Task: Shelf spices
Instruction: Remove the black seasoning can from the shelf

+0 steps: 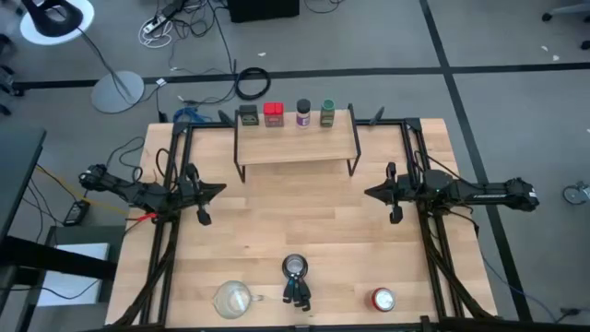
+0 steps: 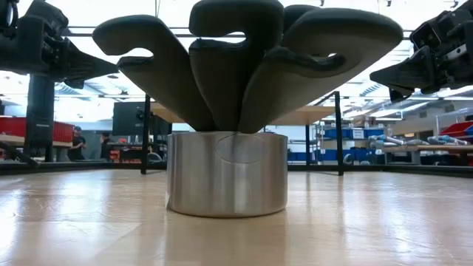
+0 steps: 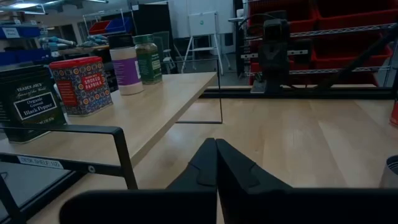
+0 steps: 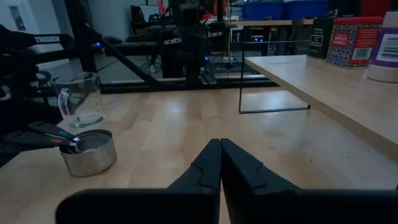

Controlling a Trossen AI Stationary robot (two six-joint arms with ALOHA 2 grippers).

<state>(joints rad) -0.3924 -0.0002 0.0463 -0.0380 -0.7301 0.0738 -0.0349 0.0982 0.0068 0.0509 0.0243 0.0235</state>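
Seen from above, the shelf (image 1: 295, 152) stands at twelve o'clock on the table (image 1: 277, 231), and all four spices sit in a row along its far edge: the dark olive tin (image 1: 248, 116) at the left end, then the red tin (image 1: 273, 113), the purple-labelled jar (image 1: 302, 112) and the green jar (image 1: 326, 112), each just beside the next. The left wrist view shows the same row on the board, the olive tin (image 3: 28, 102) nearest and the green jar (image 3: 148, 58) farthest. The left gripper (image 1: 218, 190) hangs at nine o'clock, well apart from the shelf, its fingers clenched together with nothing between them (image 3: 215, 171). The right gripper (image 1: 371, 193) hangs at three o'clock, pointing inward, likewise pinched closed on nothing (image 4: 219, 168). Along the six o'clock edge lie a clear glass cup (image 1: 233, 297), a steel measuring cup set (image 1: 295, 272) with dark handles, and a red-topped can (image 1: 383, 299), all well apart from each other.
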